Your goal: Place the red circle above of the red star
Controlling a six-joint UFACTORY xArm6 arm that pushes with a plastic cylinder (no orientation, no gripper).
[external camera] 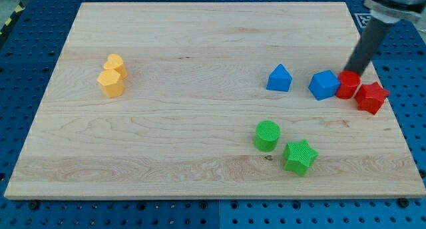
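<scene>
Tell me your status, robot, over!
My tip at red circle block, top side. Red star block touching circle's right. Blue cube block crowding left.
</scene>
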